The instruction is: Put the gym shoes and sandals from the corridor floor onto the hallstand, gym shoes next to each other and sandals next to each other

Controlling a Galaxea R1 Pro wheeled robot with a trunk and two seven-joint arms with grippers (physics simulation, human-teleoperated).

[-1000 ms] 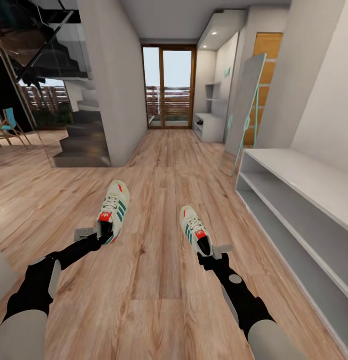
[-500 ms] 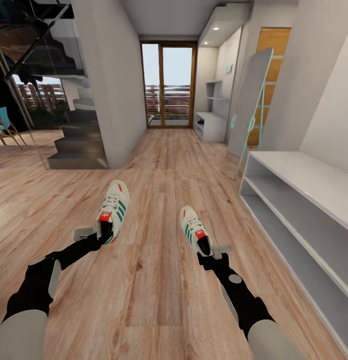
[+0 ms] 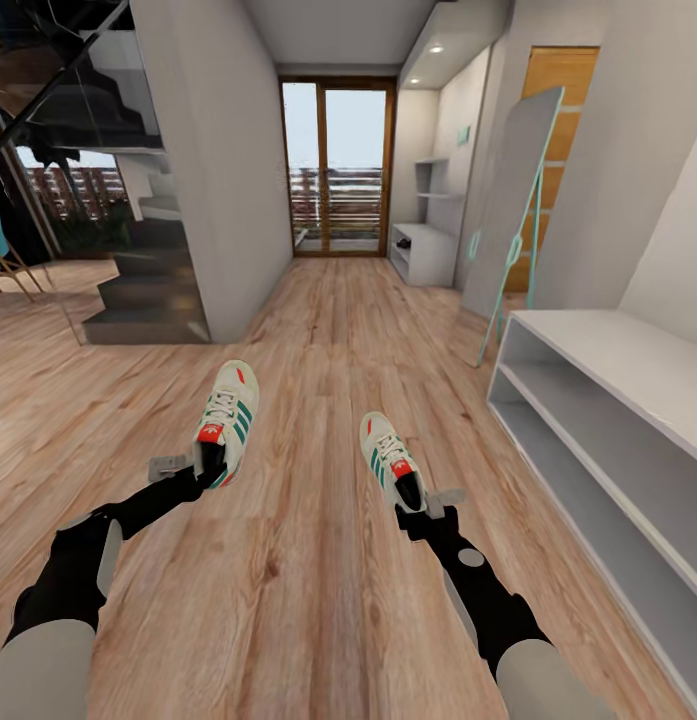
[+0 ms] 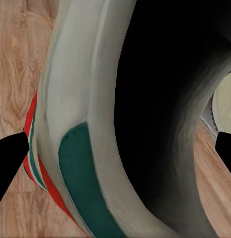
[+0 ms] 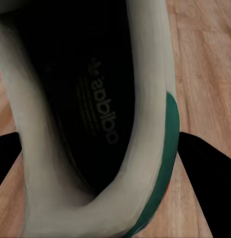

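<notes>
From my seat I see the corridor floor point(image 3: 328, 330), light brown wood-grain planks running toward the glass door. At my right a pale-grey bench point(image 3: 598, 400) with two open shelf levels stands on it; farther down, a low white shelf unit point(image 3: 424, 252) sits by the right wall

The word "adidas", with a small trefoil logo beside it, is printed in pale lettering on the dark insole of a white gym shoe point(image 5: 95, 114), seen close up in the right wrist view. Several further faint lines of print lie alongside the brand name, too small to be read. On the tongue of each gym shoe in the head view a red label point(image 3: 210, 433) is carried, but its markings cannot be made out.
</notes>
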